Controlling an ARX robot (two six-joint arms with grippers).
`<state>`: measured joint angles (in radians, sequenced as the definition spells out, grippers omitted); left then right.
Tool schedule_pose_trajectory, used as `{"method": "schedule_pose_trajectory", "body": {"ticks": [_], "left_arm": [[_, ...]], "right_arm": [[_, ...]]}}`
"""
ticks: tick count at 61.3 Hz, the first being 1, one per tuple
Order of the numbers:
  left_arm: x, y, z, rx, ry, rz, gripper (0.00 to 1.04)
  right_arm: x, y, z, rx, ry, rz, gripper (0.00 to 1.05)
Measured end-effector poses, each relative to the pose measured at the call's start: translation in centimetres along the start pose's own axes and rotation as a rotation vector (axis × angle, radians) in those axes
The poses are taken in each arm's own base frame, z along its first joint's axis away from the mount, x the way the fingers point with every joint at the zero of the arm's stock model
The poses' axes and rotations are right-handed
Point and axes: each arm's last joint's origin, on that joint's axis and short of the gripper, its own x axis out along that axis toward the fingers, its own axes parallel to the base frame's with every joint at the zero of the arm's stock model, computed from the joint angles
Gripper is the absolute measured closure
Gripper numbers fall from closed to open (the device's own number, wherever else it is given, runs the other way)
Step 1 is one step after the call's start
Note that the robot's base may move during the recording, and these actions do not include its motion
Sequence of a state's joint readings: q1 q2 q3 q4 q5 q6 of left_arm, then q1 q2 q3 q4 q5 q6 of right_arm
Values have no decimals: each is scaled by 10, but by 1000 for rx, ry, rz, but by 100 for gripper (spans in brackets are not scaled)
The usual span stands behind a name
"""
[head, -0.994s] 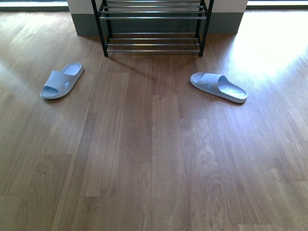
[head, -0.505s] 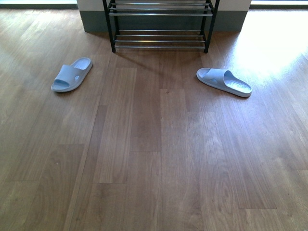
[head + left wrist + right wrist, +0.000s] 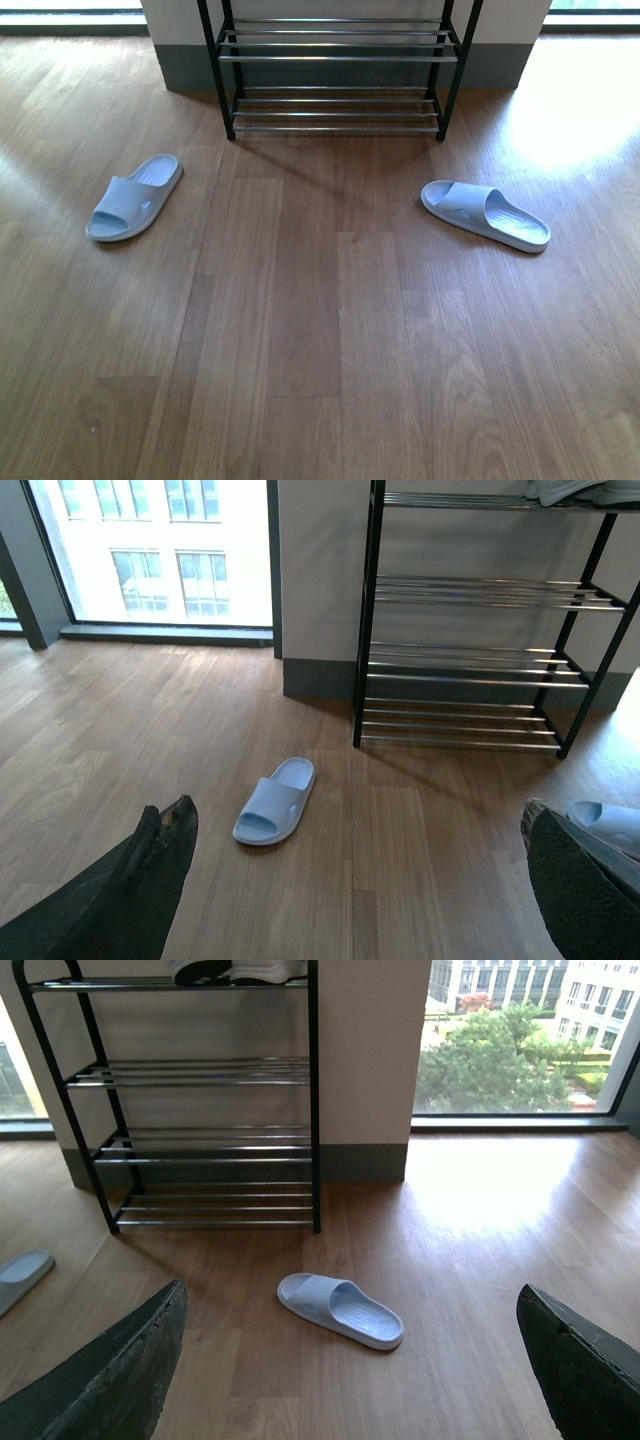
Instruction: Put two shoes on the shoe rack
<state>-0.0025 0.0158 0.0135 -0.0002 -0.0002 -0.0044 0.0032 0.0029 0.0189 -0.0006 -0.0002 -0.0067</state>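
Two pale blue slide shoes lie on the wood floor in front of the black shoe rack [image 3: 340,58]. The left shoe [image 3: 133,197] lies off the rack's left leg and the right shoe [image 3: 485,214] off its right leg. Neither arm shows in the front view. My left gripper [image 3: 358,810] hangs open above the floor, with the left shoe [image 3: 275,800] beyond it and the shoe rack [image 3: 470,660] behind. My right gripper [image 3: 352,1298] is open too, well short of the right shoe [image 3: 340,1310], which lies before the shoe rack [image 3: 200,1140]. Nothing is between either pair of fingers.
The rack stands against a white wall with a grey skirting [image 3: 180,70]. Floor-height windows [image 3: 165,550] flank it. Other footwear [image 3: 230,970] rests on the rack's top tier. Bright sunlight falls on the floor [image 3: 570,110] at the right.
The front view has shifted: rack and both shoes sit lower and slightly larger in the picture than half a second ago. The shoes keep their places relative to the rack.
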Motion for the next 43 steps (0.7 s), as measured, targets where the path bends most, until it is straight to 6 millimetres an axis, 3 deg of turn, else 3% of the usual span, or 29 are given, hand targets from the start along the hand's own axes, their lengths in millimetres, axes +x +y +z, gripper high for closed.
{"method": "schedule_pose_trajectory", "body": {"ticks": [43], "left_arm": [[0, 0, 0, 0, 0, 0, 9]], "right_arm": [[0, 0, 0, 0, 0, 0, 9]]}}
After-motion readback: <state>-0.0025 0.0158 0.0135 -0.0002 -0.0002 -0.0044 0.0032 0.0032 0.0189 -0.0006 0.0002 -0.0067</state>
